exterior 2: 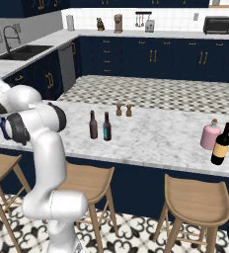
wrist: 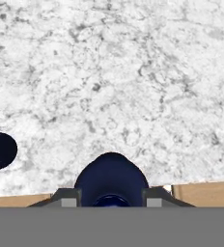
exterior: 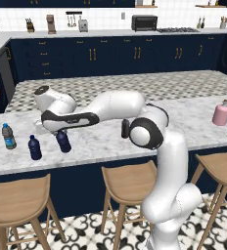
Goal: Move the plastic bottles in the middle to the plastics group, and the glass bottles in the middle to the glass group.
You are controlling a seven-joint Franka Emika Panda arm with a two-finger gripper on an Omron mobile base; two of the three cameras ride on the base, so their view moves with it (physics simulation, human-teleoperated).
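While fingers (wrist: pixel 111 197) clamp navy bottle (wrist: pixel 111 181), left base cam adds clear bottle (exterior: pixel 8 136) nearby.

No lettering, brand or number is showing clearly enough to read anywhere. The clear bottle (exterior: pixel 8 136) is wearing a blue label, the slim dark bottle (exterior 2: pixel 107 127) a teal one and the dark bottle (exterior 2: pixel 221 144) a yellow one, but each label is appearing only as a plain patch of colour.
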